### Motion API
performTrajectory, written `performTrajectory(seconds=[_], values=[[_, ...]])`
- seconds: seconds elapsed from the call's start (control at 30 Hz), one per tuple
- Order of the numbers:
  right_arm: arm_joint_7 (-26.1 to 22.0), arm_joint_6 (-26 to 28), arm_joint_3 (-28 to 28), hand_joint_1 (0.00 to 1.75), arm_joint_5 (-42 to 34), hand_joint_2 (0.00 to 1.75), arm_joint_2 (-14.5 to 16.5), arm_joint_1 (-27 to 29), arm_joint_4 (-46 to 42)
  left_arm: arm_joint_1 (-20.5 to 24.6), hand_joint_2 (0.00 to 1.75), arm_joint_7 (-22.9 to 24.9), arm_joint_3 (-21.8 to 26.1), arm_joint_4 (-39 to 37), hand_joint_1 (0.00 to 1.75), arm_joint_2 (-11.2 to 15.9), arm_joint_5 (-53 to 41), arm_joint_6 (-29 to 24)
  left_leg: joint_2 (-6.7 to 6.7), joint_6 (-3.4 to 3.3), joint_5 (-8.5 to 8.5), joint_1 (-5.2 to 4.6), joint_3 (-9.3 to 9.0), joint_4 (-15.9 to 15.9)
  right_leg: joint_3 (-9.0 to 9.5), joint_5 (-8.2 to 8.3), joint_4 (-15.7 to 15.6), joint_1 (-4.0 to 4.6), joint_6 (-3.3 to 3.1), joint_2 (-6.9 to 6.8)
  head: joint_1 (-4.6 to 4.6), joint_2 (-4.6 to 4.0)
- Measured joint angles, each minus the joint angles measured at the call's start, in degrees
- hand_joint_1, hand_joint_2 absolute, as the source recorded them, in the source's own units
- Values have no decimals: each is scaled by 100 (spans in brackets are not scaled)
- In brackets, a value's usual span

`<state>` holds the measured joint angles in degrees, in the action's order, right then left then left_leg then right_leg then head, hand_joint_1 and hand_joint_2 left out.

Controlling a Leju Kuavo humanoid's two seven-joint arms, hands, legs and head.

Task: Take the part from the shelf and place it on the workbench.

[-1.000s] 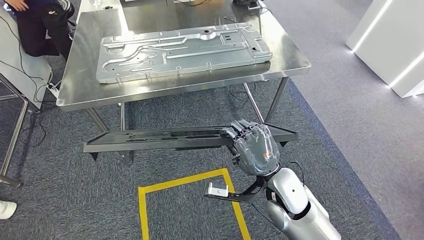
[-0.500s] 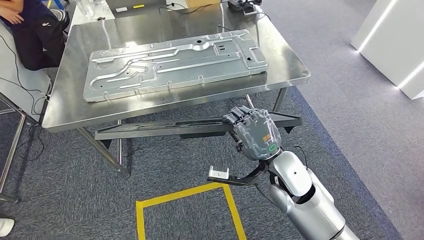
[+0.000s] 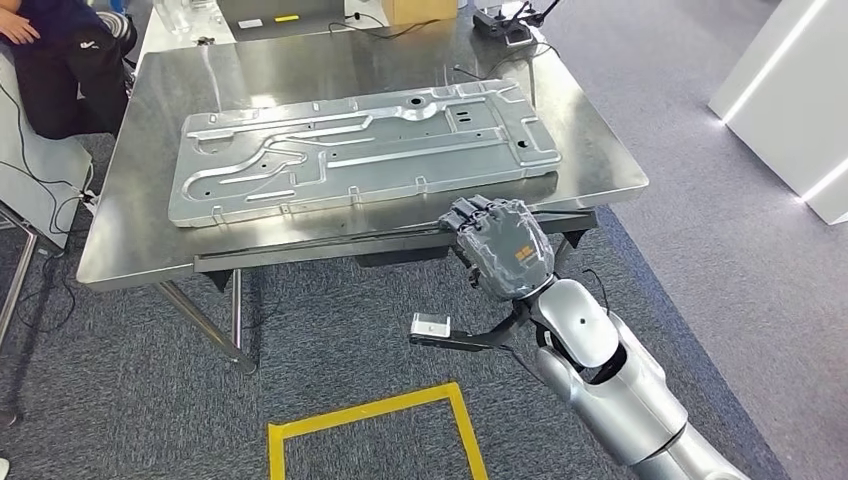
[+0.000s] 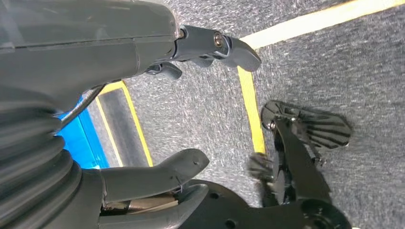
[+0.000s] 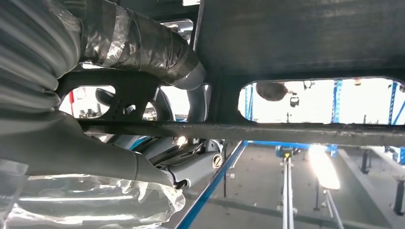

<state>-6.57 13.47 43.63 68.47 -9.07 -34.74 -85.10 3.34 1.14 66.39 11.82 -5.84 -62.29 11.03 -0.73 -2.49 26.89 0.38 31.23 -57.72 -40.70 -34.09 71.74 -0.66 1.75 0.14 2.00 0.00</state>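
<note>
One robot hand [image 3: 502, 252] grips part [image 3: 300, 255].

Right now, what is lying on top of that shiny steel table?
A large stamped metal panel lies flat on the table. At the far edge sit a cardboard box and cables. What the panel covers cannot be seen.

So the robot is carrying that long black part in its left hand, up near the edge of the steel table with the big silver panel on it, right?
Not quite: the right hand holds the long black part, as the head view shows. The rest stands: the part is near the edge of the steel table, where the big silver panel lies.
</note>
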Motion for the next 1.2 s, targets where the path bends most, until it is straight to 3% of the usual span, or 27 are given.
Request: performTrajectory(seconds=[0.1, 0.13, 0.17, 0.23, 0.3, 0.4, 0.43, 0.47, 0.5, 0.57, 0.63, 0.77, 0.83, 0.9, 0.97, 1.0, 1.1, 1.17, 1.2], values=[[23, -49, 70, 175, 18, 175, 0, -156, 94, 1, 175, 0, 7, -2, 0, -8, -4, 13, -19, 50, 197, -21, -225, -12, 191, 885, -1001, 38, -98, -3, -2, 0], [31, -68, 90, 175, 25, 175, 2, -214, 122, 11, 175, -2, 11, -3, 0, -11, -4, 19, -25, 83, 252, -26, -255, -5, 235, 1061, -1181, 57, -130, -5, -3, 0], [37, -87, 105, 175, 33, 175, 4, -264, 146, 19, 175, -4, 17, -4, 0, -14, -3, 22, -30, 117, 278, -30, -277, -21, 258, 1115, -1258, 68, -159, -2, -5, 0], [40, -128, 139, 175, 59, 175, 16, -343, 188, 34, 175, -8, 28, -3, 0, -4, -1, 23, -25, 183, 285, -29, -306, -86, 357, 1070, -1302, 54, -222, 4, -8, 0], [39, -151, 166, 175, 76, 175, 38, -404, 222, 38, 175, -14, 33, -2, 0, 9, 2, 25, -4, 234, 309, -20, -187, -435, 504, 1012, -1361, 22, -295, 2, -7, 0], [39, -163, 197, 175, 83, 175, 69, -457, 254, 45, 175, -22, 34, -2, 0, 11, 6, 33, 25, 325, 681, 19, 452, -1399, 663, 889, -1391, 9, -335, -1, -1, 0], [39, -170, 210, 175, 85, 175, 74, -460, 267, 40, 175, -23, 35, -2, 0, 11, 7, 34, 30, 350, 798, 31, 644, -1593, 716, 839, -1391, 8, -330, 0, -1, 0], [39, -180, 227, 175, 87, 175, 77, -459, 284, 30, 175, -24, 38, -2, 0, 12, 8, 34, 34, 368, 812, 39, 757, -1609, 781, 784, -1390, 7, -323, 2, -1, 0], [39, -191, 244, 175, 90, 175, 80, -460, 301, 20, 175, -25, 40, -2, 0, 13, 8, 33, 37, 378, 689, 45, 784, -1444, 856, 727, -1390, 6, -313, 4, -1, 0], [39, -210, 268, 175, 93, 175, 98, -469, 336, -1, 175, -25, 50, -2, 0, 18, 8, 33, 42, 361, 86, 50, 679, -733, 1003, 604, -1387, 5, -277, 6, -1, 0], [39, -229, 291, 175, 91, 175, 127, -491, 371, -4, 175, -25, 64, -2, 0, 22, 4, 33, 49, 292, -307, 22, 590, -196, 1074, 500, -1373, 15, -213, 16, -3, 0], [40, -252, 328, 175, 80, 175, 149, -522, 419, -4, 175, -51, 84, -2, 0, 24, -5, 36, 35, 114, -339, 11, 468, -45, 1120, 455, -1232, 24, -85, 19, -4, 0], [41, -256, 338, 175, 72, 175, 149, -549, 430, 7, 175, -69, 96, -2, 0, 23, -5, 38, 30, 47, -308, 24, 355, -11, 903, 370, -811, 15, -47, 12, -7, 0], [41, -259, 350, 175, 67, 175, 149, -570, 451, 22, 175, -74, 109, -2, 0, 25, -5, 40, 27, 8, -246, 18, 293, -3, 436, 96, -112, 9, -13, 10, -8, 0], [41, -266, 361, 175, 65, 175, 149, -565, 487, 24, 175, -75, 122, -2, 0, 27, -4, 40, 19, 3, -167, 9, 218, -5, 62, -68, 257, 7, -3, 10, -8, 0], [41, -271, 365, 175, 63, 175, 149, -562, 503, 20, 175, -75, 127, -2, 0, 27, -3, 40, 14, 8, -123, 6, 163, -7, 11, 29, 171, 8, -10, 9, -8, 0], [41, -278, 371, 175, 54, 175, 149, -570, 525, 16, 175, -75, 135, -3, 0, 20, -2, 40, 10, 41, 17, -7, -18, -13, 269, 761, -826, 43, -99, 0, -8, 0], [41, -280, 374, 175, 37, 175, 154, -582, 539, 27, 175, -75, 138, -5, 0, 10, 2, 38, 4, 106, 101, -16, -63, -4, 387, 900, -1225, 83, -176, -7, -11, 0], [41, -281, 376, 175, 26, 175, 157, -585, 548, 32, 175, -75, 138, -7, 0, 5, 7, 37, 4, 147, 109, -22, -74, -29, 398, 856, -1265, 91, -216, -4, -11, 0]])
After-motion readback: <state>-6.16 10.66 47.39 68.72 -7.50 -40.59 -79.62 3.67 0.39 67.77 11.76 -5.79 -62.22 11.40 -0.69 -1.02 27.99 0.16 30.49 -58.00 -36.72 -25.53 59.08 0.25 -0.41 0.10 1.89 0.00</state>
